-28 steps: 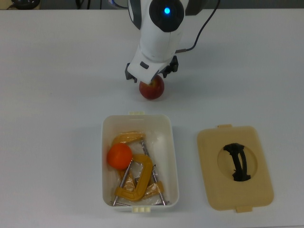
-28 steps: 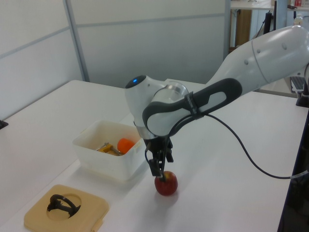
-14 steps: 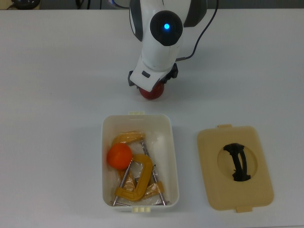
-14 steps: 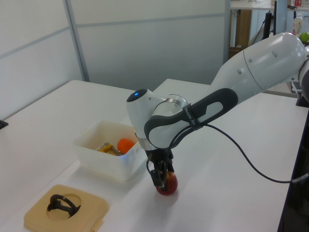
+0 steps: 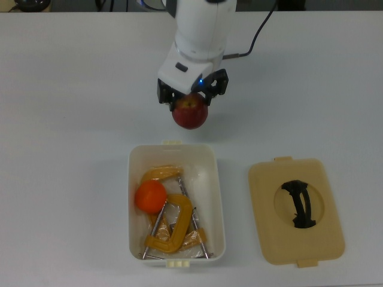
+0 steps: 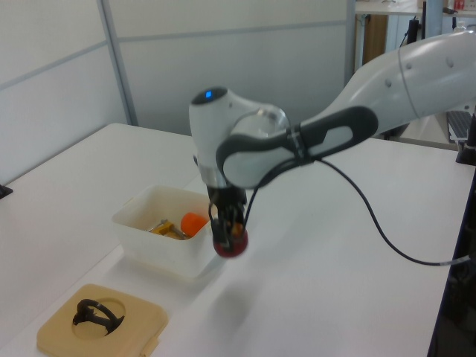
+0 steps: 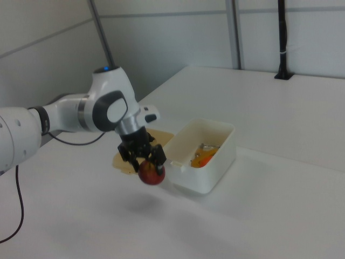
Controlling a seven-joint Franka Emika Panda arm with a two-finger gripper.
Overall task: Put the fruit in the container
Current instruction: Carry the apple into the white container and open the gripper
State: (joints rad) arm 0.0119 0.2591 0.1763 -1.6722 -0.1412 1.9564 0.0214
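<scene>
My gripper is shut on the dark red fruit and holds it in the air above the table, just outside a short end of the cream-white container. The bright orange fruit lies inside the container among orange-yellow metal clamps. In the left view the red fruit hangs at about the height of the container's rim, and its shadow falls on the table below.
A flat tan lid with a black handle lies on the white table to the top view's right of the container. The arm's black cable trails over the table behind the gripper.
The gripper closed on the red fruit where it sat on the table and has lifted it clear of the surface. The container, the orange fruit and the lid have not moved.
</scene>
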